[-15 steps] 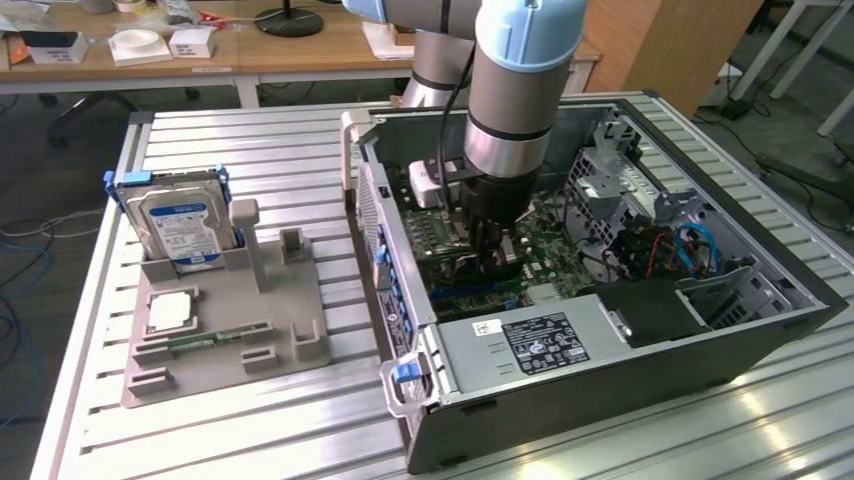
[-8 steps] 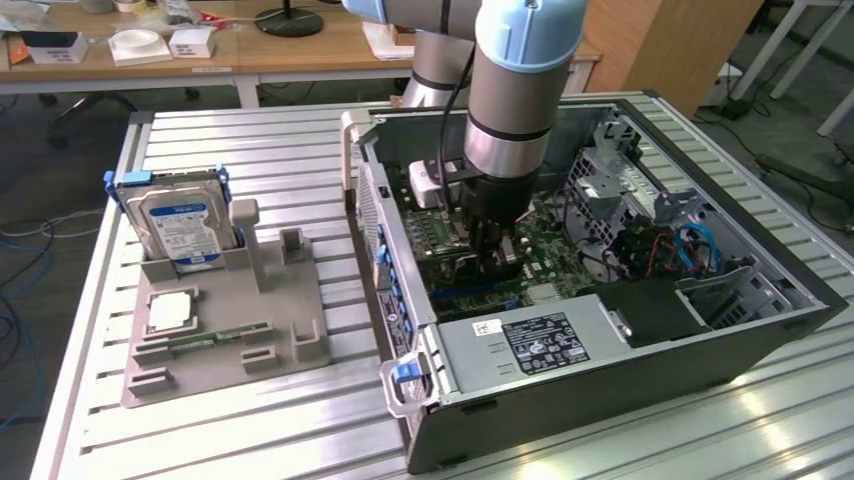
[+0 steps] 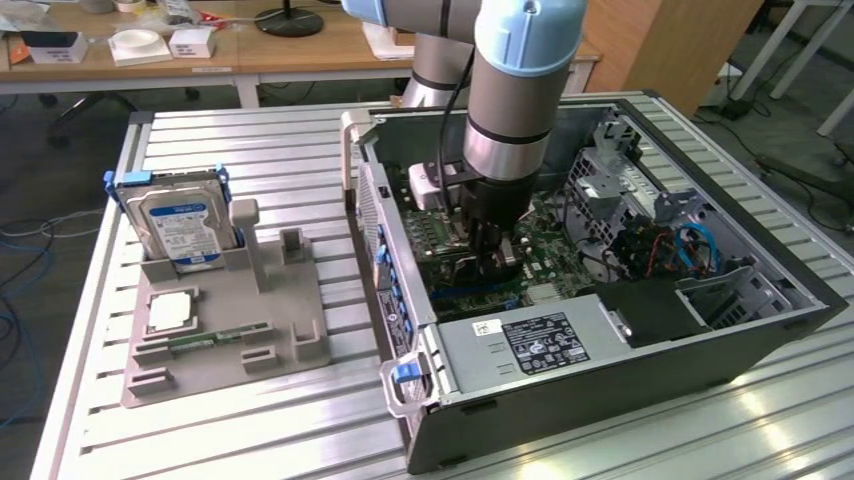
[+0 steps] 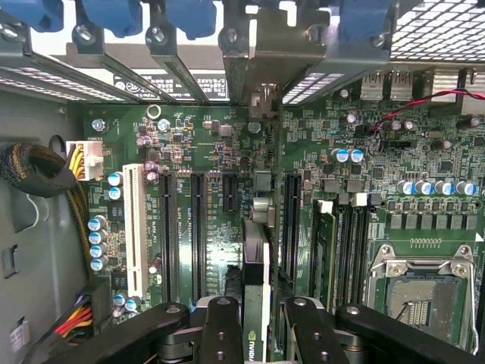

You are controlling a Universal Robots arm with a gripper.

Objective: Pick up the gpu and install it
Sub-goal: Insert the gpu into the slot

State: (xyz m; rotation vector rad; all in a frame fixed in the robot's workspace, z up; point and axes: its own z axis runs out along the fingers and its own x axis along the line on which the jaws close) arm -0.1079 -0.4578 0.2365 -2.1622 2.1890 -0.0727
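Wrist view shows the gripper (image 4: 256,322) grasping the gpu (image 4: 256,280) edge-on above the motherboard (image 4: 204,152) slots; exterior view adds the case (image 3: 747,340) walls all around.

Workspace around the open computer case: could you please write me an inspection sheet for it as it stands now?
Surface: ribbed metal table carrying an open computer case and a grey parts holder.
Job's things: gpu held edge-on above the motherboard, in line with the expansion slots; not seen seated.
Clutter: blue-labelled hard drive upright in the holder; a narrow green stick lying in it.
Grippers: gripper lowered inside the case, shut on the gpu.
Cables: sleeved bundle with yellow wires at the board's edge; red wire; blue cables in the case.
Surroundings: wooden desks with small boxes behind.
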